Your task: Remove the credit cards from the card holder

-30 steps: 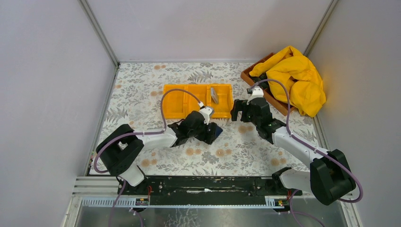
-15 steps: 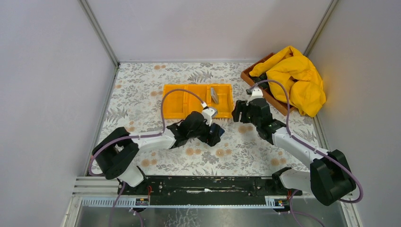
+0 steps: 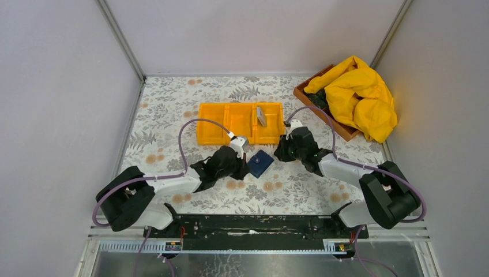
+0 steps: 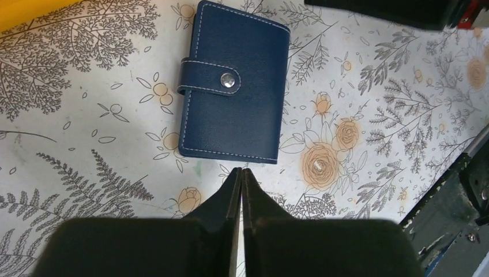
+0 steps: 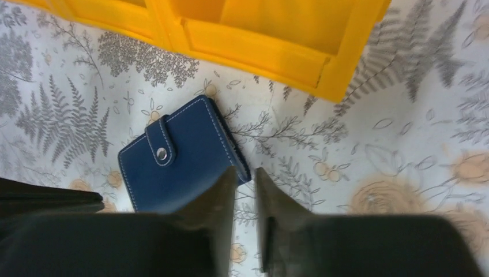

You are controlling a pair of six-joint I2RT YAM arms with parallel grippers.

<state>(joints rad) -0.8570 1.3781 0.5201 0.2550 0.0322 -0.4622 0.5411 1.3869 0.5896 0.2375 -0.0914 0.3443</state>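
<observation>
The dark blue card holder lies flat on the floral table, folded, its strap snapped closed. My left gripper is shut and empty, its tips just short of the holder's near edge. My right gripper is nearly shut at the holder's right corner, with a narrow slit between its fingers and only table showing in it. A grey credit card leans in the right compartment of the orange tray. No card shows at the holder.
The orange tray's front wall stands just beyond the holder. A wooden box with a yellow cloth sits at the back right. Grey walls close in the table on three sides.
My left gripper has drawn back to the left and shut. The right gripper has come down to the holder's right side and closed almost fully.
</observation>
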